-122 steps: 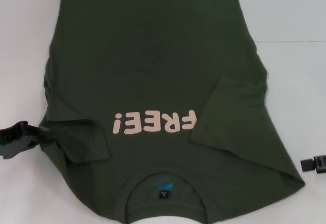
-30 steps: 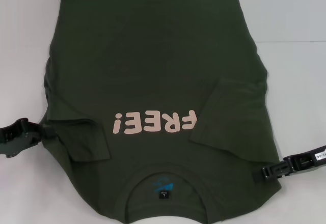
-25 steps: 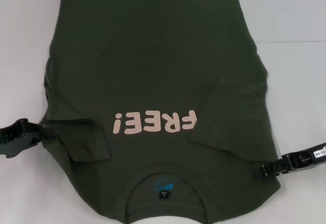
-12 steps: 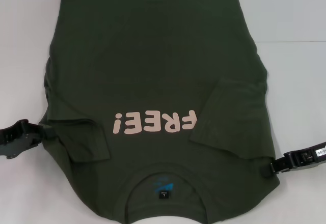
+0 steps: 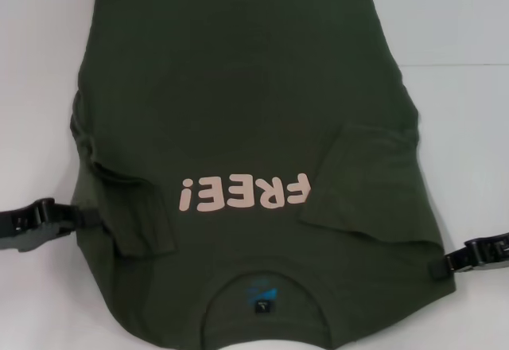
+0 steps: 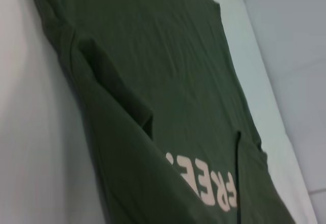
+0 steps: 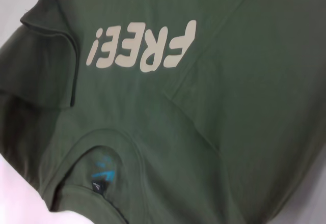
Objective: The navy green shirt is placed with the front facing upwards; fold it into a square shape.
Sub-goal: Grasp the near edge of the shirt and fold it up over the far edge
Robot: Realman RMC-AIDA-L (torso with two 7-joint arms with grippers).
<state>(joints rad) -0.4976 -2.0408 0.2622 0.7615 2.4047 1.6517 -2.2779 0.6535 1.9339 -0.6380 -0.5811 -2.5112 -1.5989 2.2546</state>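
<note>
The navy green shirt [image 5: 238, 87] lies front up on the white table, collar toward me and hem at the far side. Its pale "FREE!" lettering [image 5: 242, 192] reads upside down from here. Both sleeves [image 5: 139, 219] are folded inward over the chest. My left gripper [image 5: 86, 216] is at the shirt's left shoulder edge, shut on the cloth. At the right shoulder edge, my right gripper [image 5: 436, 267] is also shut on the fabric. The left wrist view shows the shirt [image 6: 168, 81] slanting, with no fingers in view. The right wrist view shows the shirt [image 7: 229, 81] with its lettering and collar.
The white table [image 5: 469, 143] shows bare on both sides of the shirt, and a seam line crosses it at the right. The collar and its blue-printed label [image 5: 261, 298] sit near the table's front edge.
The right gripper slid outward to the right, drawing the shoulder edge with it. The left gripper moved in and slightly nearer, and the left sleeve area bunched. The collar shifted slightly to the right.
</note>
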